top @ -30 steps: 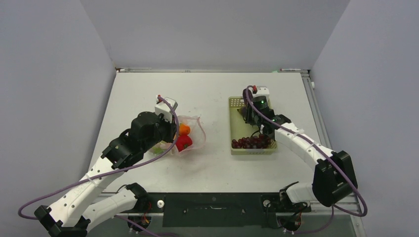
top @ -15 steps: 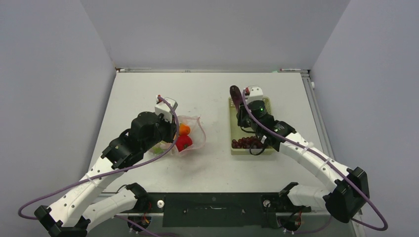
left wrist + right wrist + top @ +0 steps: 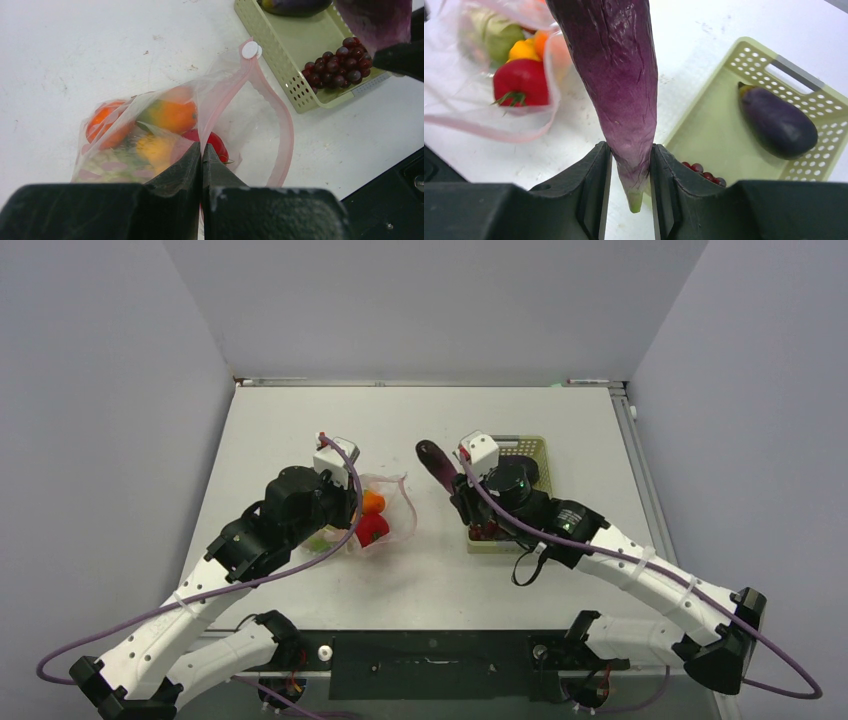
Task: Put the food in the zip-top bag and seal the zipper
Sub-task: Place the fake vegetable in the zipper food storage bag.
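My left gripper [image 3: 201, 150] is shut on the pink-red zipper strip [image 3: 227, 92] of the clear zip-top bag [image 3: 385, 508] and holds its mouth open. Inside lie an orange [image 3: 170, 115], a red tomato [image 3: 521, 80], a yellow pepper [image 3: 523, 50] and a pale green cabbage [image 3: 499, 35]. My right gripper [image 3: 629, 165] is shut on the stem end of a long purple eggplant [image 3: 616, 70] and holds it in the air between basket and bag [image 3: 437, 464]. A second, darker eggplant [image 3: 779, 122] and dark red grapes [image 3: 337, 65] lie in the basket.
The pale yellow-green mesh basket [image 3: 540, 450] stands right of centre, partly under my right arm. The table's side rail [image 3: 640, 460] runs along the right edge, and grey walls close the back and sides.
My right gripper has lifted the long purple eggplant out of the basket and carried it left, toward the bag. The left arm and the bag have not moved.
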### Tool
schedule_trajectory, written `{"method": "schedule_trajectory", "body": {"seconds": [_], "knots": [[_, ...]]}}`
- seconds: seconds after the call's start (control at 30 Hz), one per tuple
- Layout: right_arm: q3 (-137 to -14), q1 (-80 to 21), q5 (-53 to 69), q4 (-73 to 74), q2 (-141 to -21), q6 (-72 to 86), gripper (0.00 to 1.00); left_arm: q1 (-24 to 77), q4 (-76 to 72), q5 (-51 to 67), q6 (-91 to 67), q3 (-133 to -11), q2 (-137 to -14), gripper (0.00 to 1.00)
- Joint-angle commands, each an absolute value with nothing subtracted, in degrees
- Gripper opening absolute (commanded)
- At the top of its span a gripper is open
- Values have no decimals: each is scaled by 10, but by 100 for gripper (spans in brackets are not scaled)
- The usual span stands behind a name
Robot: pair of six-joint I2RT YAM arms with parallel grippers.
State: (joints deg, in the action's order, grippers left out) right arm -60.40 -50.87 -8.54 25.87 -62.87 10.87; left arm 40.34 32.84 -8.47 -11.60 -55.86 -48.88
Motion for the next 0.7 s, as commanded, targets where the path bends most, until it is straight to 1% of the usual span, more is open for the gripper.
{"method": "schedule_trajectory", "body": {"seconds": [0.0,0.33,0.67], "knots": [[-637,-557,-85,305,-630,77,24,400,309,-80,-120,-565,-484,0],[-666,-649,-96,365,-685,66,25,400,310,-80,-120,-565,-484,0],[-714,-683,-123,387,-754,76,28,400,310,-79,-120,-565,-483,0]]}}
